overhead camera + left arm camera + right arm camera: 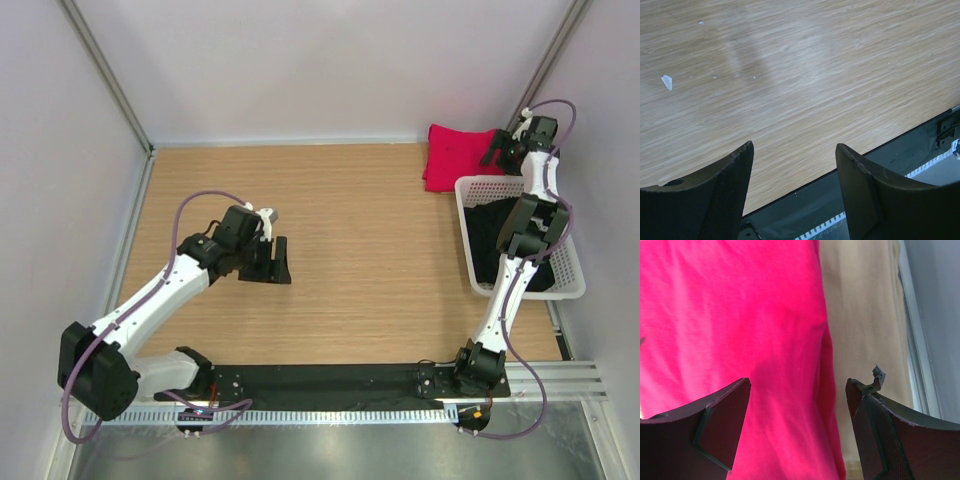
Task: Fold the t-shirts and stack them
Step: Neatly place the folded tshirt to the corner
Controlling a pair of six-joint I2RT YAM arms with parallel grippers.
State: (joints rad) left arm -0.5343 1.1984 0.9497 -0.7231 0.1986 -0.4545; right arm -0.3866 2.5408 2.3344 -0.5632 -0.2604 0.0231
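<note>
The bright crimson red cloth t-shirt lies folded in the far right corner of the worktop, close to the back wall, with its right edge just beside the far end of the white plastic lattice basket. In the right wrist view the red t-shirt fills most of the picture. Its cloth is softly creased, and its right edge runs down over a beige cloth beneath it.

The right gripper hangs over that right edge of the shirt. We see its jaws standing apart, with red cloth showing in the gap and nothing clamped between them. A small frayed scrap sticks up from the tip of the right-hand finger.

The basket sits along the right side of the worktop, nearer than the shirt. It holds a dark cloth, but we cannot tell what kind of garment it is.

The wood-grain laminate worktop stretches leftward from there. The left gripper sits well apart from the shirt, over the left middle of the worktop. Its jaws are spread wide and empty, above bare wood that carries a few white flecks. A black mounting strip runs along the near edge and carries both arm bases.
</note>
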